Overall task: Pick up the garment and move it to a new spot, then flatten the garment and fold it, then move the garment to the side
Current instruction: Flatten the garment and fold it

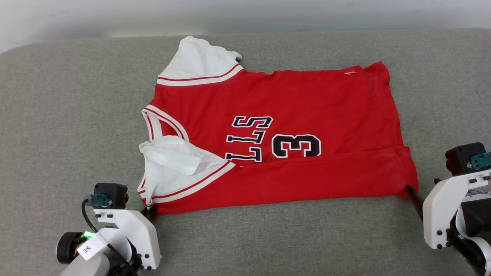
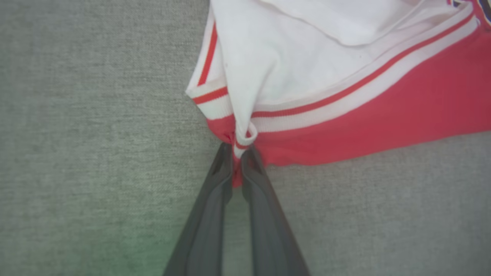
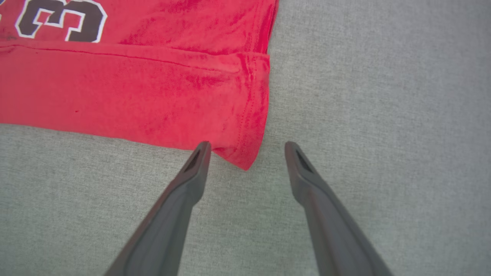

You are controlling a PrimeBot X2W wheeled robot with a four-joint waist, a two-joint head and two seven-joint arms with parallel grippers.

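The garment (image 1: 276,115), a red jersey with white sleeves and black lettering, lies flat on the grey surface with its near long side folded up over the front. My left gripper (image 2: 237,151) is shut on the garment's near left corner, pinching red cloth and striped sleeve trim (image 2: 241,142); in the head view the left gripper (image 1: 150,212) sits at that corner. My right gripper (image 3: 247,147) stands open around the near right hem corner (image 3: 245,163), one finger on each side, cloth not pinched. In the head view one right fingertip (image 1: 409,189) touches that corner.
Grey fabric surface (image 1: 57,115) extends widely left, right and in front of the garment. A pale wall (image 1: 115,15) runs along its far edge. The far white sleeve (image 1: 199,61) lies near that back edge.
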